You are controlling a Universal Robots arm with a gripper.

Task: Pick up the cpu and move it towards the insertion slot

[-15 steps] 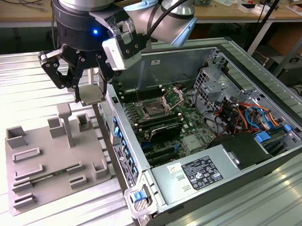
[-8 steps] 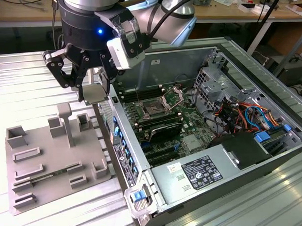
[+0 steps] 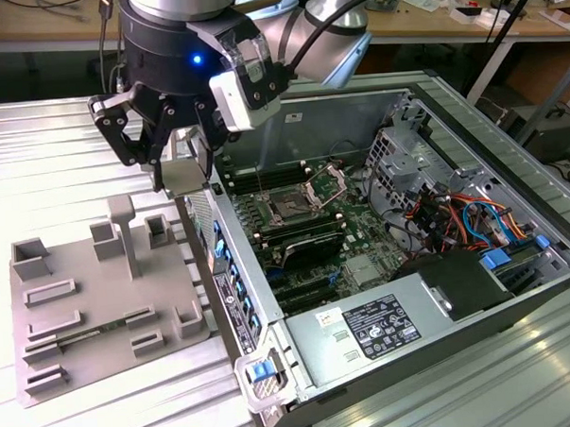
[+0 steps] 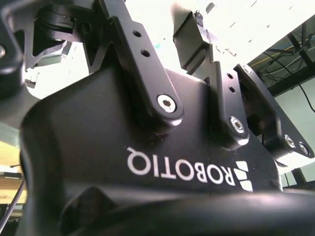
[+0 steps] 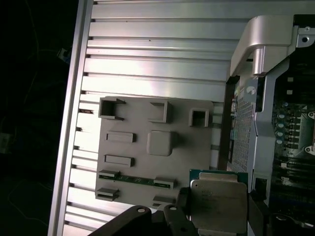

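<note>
You have the chip (image 5: 218, 202) in hand: the gripper (image 3: 173, 147) is closed on it, its jaws clamping the flat silvery square by its edges, as the first wrist view shows. In the exterior view the chip hangs as a pale plate between the fingertips, lifted off the grey plastic tray (image 3: 100, 307) and hovering above the near wall of the open computer case (image 3: 411, 293), just beside the tray's right edge in that view. So you can judge the pick-up done and the carry toward the socket (image 3: 291, 209) under way.

The socket sits on the board inside the case, a dark square in a silver frame with its thin wire lever (image 3: 329, 178) raised, well apart from the gripper toward the exterior view's right. Between them lie the case wall and the long black memory slots (image 3: 301, 246).

By my reading, the move ahead asks you to keep the chip level and clear of the case rim as it crosses, then bring it squarely above the socket's frame without brushing the lever. The tray rests on the ribbed metal counter (image 3: 46, 158), one pair of its slotted holders holding a green memory module.
</note>
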